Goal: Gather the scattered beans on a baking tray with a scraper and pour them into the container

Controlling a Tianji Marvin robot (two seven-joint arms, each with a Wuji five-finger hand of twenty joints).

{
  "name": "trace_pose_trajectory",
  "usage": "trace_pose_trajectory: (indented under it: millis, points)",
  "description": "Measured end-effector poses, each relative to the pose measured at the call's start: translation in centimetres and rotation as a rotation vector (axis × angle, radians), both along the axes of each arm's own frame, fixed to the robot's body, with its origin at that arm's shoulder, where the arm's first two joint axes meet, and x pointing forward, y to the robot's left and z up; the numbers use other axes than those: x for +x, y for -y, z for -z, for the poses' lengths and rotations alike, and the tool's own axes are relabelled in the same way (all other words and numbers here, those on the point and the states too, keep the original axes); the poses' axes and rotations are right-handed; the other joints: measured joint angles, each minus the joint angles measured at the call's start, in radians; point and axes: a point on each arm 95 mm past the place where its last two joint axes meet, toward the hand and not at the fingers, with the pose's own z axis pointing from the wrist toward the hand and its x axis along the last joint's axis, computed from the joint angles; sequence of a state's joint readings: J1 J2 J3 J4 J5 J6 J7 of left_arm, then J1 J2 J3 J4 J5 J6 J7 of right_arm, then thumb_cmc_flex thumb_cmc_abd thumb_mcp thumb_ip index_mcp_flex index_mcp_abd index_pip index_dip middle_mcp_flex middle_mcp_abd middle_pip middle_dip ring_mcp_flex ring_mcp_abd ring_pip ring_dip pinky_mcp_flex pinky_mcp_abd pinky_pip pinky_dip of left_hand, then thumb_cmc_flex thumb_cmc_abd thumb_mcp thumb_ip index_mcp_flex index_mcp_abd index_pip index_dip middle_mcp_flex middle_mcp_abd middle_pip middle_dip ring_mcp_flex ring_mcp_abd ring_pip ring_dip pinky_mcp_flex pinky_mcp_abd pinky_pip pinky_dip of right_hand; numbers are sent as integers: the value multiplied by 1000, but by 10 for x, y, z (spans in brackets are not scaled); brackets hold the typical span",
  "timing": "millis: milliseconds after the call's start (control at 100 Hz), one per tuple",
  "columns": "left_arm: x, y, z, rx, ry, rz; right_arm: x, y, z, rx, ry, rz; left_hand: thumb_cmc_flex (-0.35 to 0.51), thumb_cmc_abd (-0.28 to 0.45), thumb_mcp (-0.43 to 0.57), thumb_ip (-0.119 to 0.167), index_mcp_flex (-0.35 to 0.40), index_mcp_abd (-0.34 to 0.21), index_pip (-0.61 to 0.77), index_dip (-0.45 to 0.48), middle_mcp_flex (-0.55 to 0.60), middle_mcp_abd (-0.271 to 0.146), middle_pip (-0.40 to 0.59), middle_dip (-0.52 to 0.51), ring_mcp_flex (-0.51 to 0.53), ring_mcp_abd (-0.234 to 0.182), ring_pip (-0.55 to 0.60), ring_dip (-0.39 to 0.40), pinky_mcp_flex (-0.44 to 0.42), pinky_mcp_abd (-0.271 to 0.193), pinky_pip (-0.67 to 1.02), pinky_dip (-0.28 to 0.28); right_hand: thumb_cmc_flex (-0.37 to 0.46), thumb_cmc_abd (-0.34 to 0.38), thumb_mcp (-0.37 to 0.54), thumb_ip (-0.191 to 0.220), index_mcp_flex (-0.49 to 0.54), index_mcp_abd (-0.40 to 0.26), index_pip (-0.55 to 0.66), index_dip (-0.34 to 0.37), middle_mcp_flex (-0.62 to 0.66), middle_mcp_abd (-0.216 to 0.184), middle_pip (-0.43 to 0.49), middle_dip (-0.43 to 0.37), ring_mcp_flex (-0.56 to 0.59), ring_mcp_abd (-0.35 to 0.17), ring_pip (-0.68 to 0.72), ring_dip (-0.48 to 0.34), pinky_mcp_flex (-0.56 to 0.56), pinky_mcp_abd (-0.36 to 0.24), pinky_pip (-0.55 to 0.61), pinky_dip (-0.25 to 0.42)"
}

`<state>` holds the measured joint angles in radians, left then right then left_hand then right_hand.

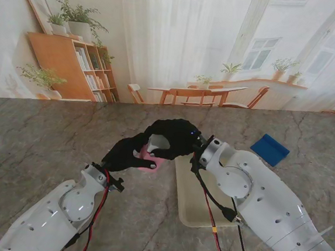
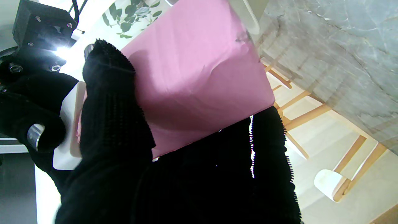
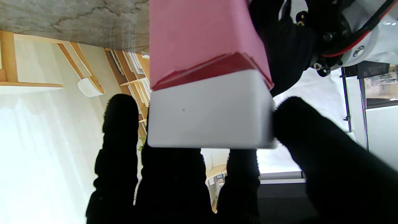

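A pink container (image 1: 152,155) with a white lid (image 1: 156,143) is held off the table in my black-gloved left hand, just left of the beige baking tray (image 1: 193,204). My left hand (image 1: 131,153) is wrapped around the pink body (image 2: 199,71), thumb (image 2: 112,124) against its side. My right hand (image 1: 175,139) is partly open around the white lid (image 3: 208,115), not gripping it. The blue scraper (image 1: 270,149) lies alone on the table, far right. I can make out no beans on the tray.
The marble table (image 1: 49,133) runs wide on both sides. My right forearm (image 1: 266,204) covers the tray's right part. Red and black cables (image 1: 214,223) hang over the tray's near edge.
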<state>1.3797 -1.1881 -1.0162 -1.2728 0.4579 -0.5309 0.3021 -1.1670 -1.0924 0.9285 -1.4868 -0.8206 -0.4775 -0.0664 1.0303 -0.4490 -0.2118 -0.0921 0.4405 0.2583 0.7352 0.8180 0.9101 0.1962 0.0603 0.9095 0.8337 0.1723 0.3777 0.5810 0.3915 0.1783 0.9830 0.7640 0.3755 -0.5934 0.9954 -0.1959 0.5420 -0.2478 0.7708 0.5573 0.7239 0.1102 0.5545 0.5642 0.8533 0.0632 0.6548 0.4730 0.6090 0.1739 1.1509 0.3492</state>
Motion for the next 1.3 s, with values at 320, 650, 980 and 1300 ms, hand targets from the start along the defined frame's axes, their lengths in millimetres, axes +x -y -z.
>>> trace_pose_trajectory:
  millis: [320,650,980,1300]
  points:
    - [0,1,-3,-3,1,-3,-4,-5,1,-26,21,78,0,0,0,0,2,-3,0,-12,0,0,0,0,0,0,0,0,0,0,0,0,-148,234,-220,64,-59,127,-234,80,-36,-40,1,15,-73,-23,222,136,-74,42,27,89]
    - [1,-1,-3,0,-4,-10,-8,-7,-4,5,10,141,0,0,0,0,2,-3,0,-12,0,0,0,0,0,0,0,0,0,0,0,0,-154,378,-498,93,-128,218,-437,113,-174,68,-219,-20,-226,91,-23,54,-232,135,-42,118]
    - [2,-3,-3,4,-4,-17,-19,7,-31,-12,28,266,0,0,0,0,2,-3,0,-12,0,0,0,0,0,0,0,0,0,0,0,0,-154,400,-515,93,-179,311,-493,121,-166,97,-269,-45,-242,131,-164,2,-265,151,-83,118]
    - [2,-5,-4,1,4,-28,-25,25,-33,-143,-8,239,0,0,0,0,2,-3,0,-12,0,0,0,0,0,0,0,0,0,0,0,0,-154,385,-523,93,-374,501,-606,133,-210,147,-318,-35,-259,154,-196,7,-280,153,-120,118]
